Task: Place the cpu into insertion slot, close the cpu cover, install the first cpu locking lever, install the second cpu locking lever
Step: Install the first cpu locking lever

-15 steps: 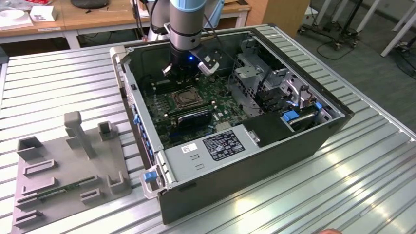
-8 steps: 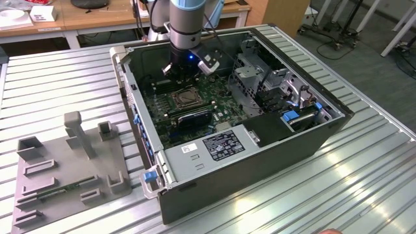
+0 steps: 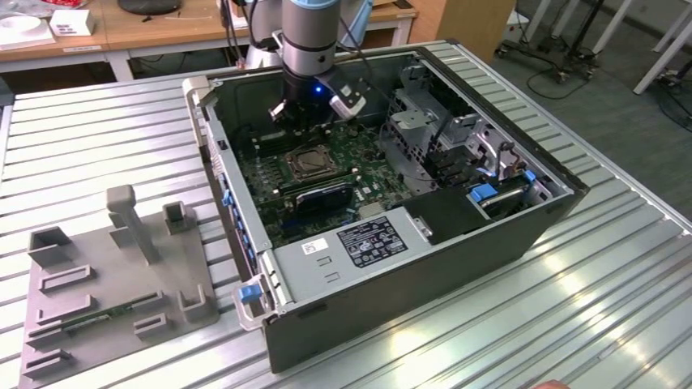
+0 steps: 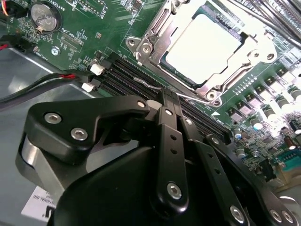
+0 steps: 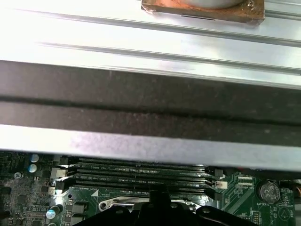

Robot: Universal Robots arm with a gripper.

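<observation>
1. Well off to the exterior view's left of the insertion slot (image 3: 306,164), a grey fixture block (image 3: 108,275) sits on the ribbed metal bench (image 3: 562,316).
2. The slot lies on the green board inside the open computer case (image 3: 433,267). The cpu (image 4: 207,44) is seated in it, its pale top showing through the cut-out of the cpu cover (image 4: 153,33), which looks folded down flat over it.
3. My claw (image 3: 310,112) hangs over the board on the far side of the slot, the side with the long black memory slots (image 4: 124,70). In the second wrist view its fingers (image 4: 170,122) are pressed together with nothing between them.
4. From the claw, the slot lies straight ahead across the memory slots, whose long axis runs parallel to the slot's edge. A thin wire lever end (image 4: 146,82) lies between the slot and the tips; I cannot tell whether it is latched.
</observation>
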